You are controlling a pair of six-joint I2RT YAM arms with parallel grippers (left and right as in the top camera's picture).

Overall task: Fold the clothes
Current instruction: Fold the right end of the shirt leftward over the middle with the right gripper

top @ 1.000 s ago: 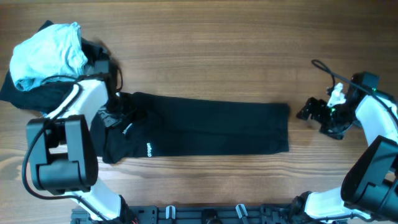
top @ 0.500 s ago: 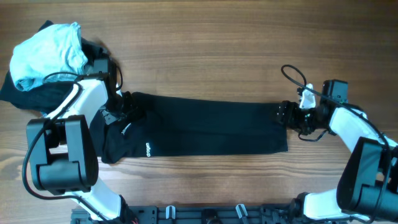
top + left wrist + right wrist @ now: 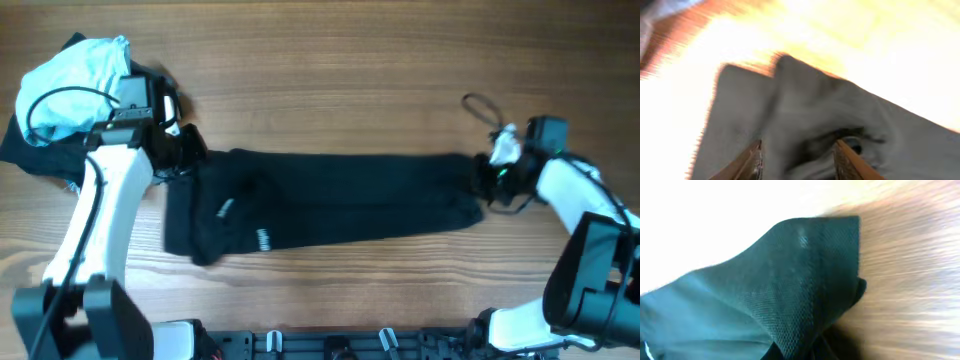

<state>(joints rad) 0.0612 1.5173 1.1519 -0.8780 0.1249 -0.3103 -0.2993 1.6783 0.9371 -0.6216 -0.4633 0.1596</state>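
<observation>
Moved since earlier frame: black garment (image 3: 340, 205), right end drawn rightward. Lies mid-table (image 3: 330, 80), long axis left edge to right edge. Left gripper (image 3: 190, 150) is open above its left end; right gripper (image 3: 487, 175) apparently clamps its right end.

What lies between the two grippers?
The black garment spans the whole stretch from the left gripper to the right gripper, as the overhead view shows.

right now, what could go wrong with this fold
The right gripper seems to pinch only the right end of the garment, which could slip out. The pile lies close to the left gripper and might get snagged.
</observation>
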